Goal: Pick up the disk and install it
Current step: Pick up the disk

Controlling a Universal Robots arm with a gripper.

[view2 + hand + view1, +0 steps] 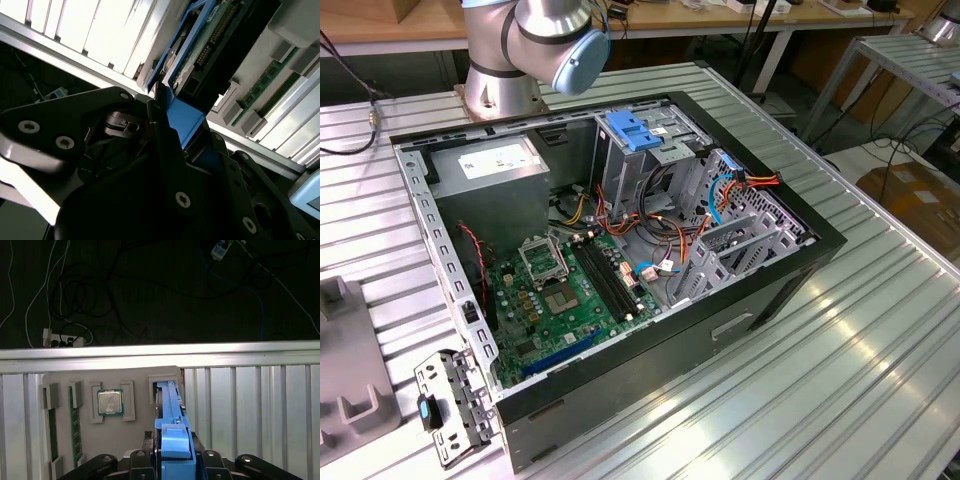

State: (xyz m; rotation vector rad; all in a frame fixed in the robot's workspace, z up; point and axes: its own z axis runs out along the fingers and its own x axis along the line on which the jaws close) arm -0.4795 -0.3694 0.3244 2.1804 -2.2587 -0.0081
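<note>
First wrist view: disk (172,430) between jaws

A robotics lab: ribbed aluminium table (880,380), open computer case (620,375), arm base (496,95), wooden workbenches (380,25) behind.

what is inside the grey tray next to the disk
A processor chip sits in one recess of the grey tray, and a green memory stick in a slot. The disk, on edge between the jaws, hides the tray beneath it, so that part cannot be seen.
</note>
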